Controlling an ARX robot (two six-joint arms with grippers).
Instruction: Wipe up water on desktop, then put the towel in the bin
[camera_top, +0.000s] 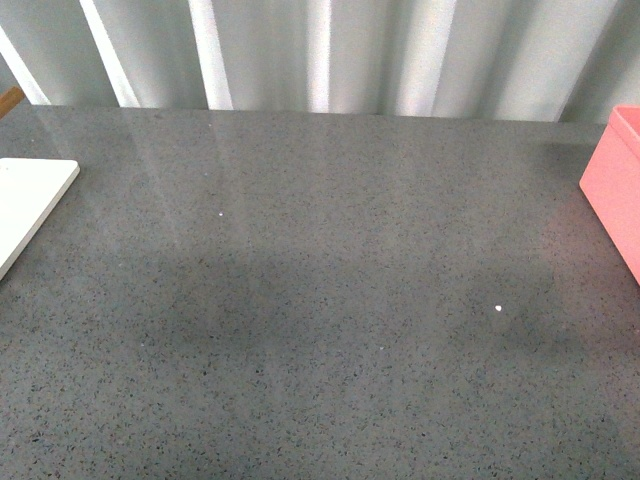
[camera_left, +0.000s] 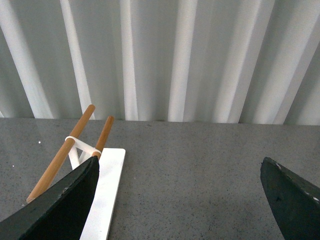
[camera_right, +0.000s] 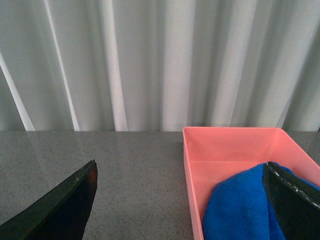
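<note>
In the front view the bin (camera_top: 615, 185) is cut off by the right edge, so only its far corner and one wall show and its inside cannot be seen. The white board (camera_top: 30, 205) runs out past the left edge. Neither arm appears there.

In the right wrist view the towel (camera_right: 240, 210) lies in the bin (camera_right: 227, 142), part hidden behind one dark finger (camera_right: 295, 202) and cut off by the picture's border.

In the left wrist view a finger (camera_left: 60, 207) covers the lower end of the right one of the two wooden rods (camera_left: 67, 150).

Two tiny white specks (camera_top: 499, 308) on the table (camera_top: 320, 300) are too small to tell.
</note>
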